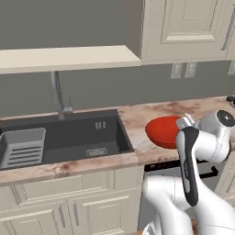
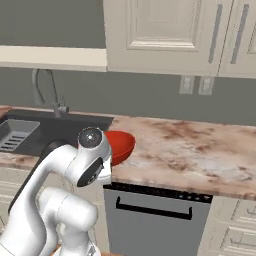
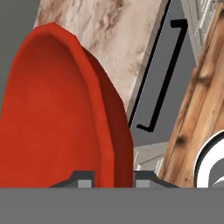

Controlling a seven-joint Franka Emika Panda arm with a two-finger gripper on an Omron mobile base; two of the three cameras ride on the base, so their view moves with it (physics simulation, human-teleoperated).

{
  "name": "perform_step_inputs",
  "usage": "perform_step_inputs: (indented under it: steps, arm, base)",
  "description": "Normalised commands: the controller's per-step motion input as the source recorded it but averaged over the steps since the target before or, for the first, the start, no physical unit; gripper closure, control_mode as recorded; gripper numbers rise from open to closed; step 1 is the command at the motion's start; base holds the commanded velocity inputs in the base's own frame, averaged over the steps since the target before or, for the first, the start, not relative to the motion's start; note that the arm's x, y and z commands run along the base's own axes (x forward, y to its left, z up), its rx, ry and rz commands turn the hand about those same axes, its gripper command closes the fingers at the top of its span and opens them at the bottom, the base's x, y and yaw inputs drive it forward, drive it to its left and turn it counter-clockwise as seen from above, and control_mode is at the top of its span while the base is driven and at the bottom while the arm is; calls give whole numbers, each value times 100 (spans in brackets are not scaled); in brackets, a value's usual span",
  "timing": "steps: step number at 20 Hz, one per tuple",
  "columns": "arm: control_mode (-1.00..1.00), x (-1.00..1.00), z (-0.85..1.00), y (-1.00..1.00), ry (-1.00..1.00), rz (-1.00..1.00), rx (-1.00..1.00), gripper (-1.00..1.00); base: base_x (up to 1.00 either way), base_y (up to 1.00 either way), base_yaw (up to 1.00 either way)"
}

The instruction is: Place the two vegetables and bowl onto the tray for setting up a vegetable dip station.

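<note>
The red bowl [image 1: 161, 131] hangs tilted over the front of the marble counter [image 1: 137, 119], just right of the sink. In the right base view the bowl [image 2: 121, 144] pokes out from behind my arm's wrist. My gripper [image 3: 114, 177] is shut on the bowl [image 3: 52, 113], its rim pinched between the two fingertips [image 3: 83, 177]. The bowl stands nearly on edge in the hand view, its hollow facing left. The tray and the two vegetables are out of view.
A dark sink [image 1: 69, 133] with a grey dish rack [image 1: 23, 148] and a faucet [image 1: 58, 96] lies to the left. A dishwasher front [image 2: 155, 215] with a black handle sits under the counter. Bare counter [image 2: 200, 150] stretches to the right. Wall cabinets [image 2: 165, 35] hang above.
</note>
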Motion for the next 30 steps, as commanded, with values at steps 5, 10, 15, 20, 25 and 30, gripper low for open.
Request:
perform_step_inputs:
  steps: [5,10,15,20,25,30]
  arm:
    - [100,0,0,0,0,0,0,100]
    - [100,0,0,0,0,0,0,100]
    - [100,0,0,0,0,0,0,100]
    - [100,0,0,0,0,0,0,100]
    - [100,0,0,0,0,0,0,100]
    - [100,0,0,0,0,0,0,100]
  base:
    - [-9,100,0]
    - [-6,100,0]
    - [-5,100,0]
    - [0,99,0]
    - [0,96,0]
    - [0,81,0]
